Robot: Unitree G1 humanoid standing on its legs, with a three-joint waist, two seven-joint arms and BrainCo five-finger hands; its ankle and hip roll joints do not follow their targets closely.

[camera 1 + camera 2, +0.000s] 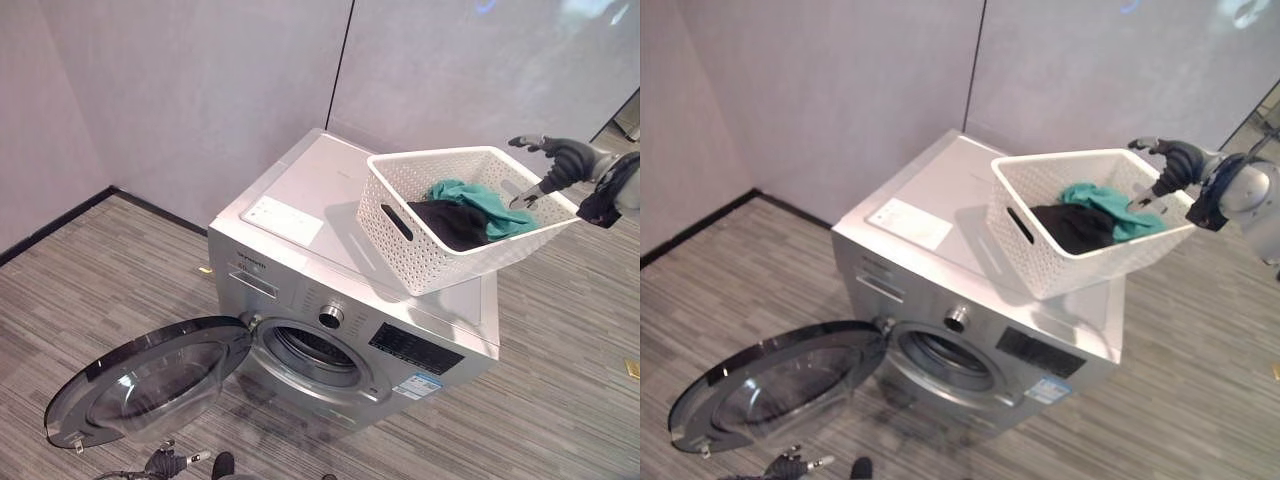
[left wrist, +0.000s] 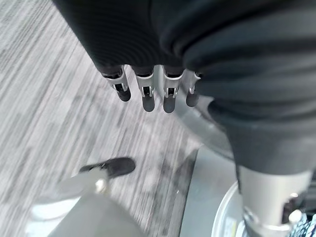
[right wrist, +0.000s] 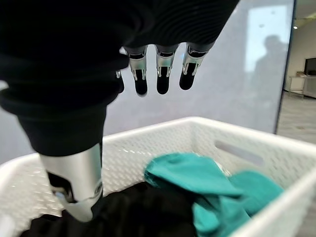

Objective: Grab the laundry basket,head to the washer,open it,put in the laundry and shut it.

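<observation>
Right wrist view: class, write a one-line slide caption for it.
Right hand, fingers open, hovers over a white laundry basket holding a teal garment and a black garment.

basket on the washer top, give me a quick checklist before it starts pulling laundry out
1. Washer door swung fully open: ok.
2. Drum opening free of obstruction: ok.
3. Laundry basket stable on the washer: not ok, it sits tilted at the top's right edge and overhangs it.
4. Laundry in the basket: ok, teal cloth and black cloth lie inside.
5. Right hand ready to grasp: ok, fingers straight above the basket's far rim, holding nothing.
6. Left hand free: ok, open, low over the floor by the door.
</observation>
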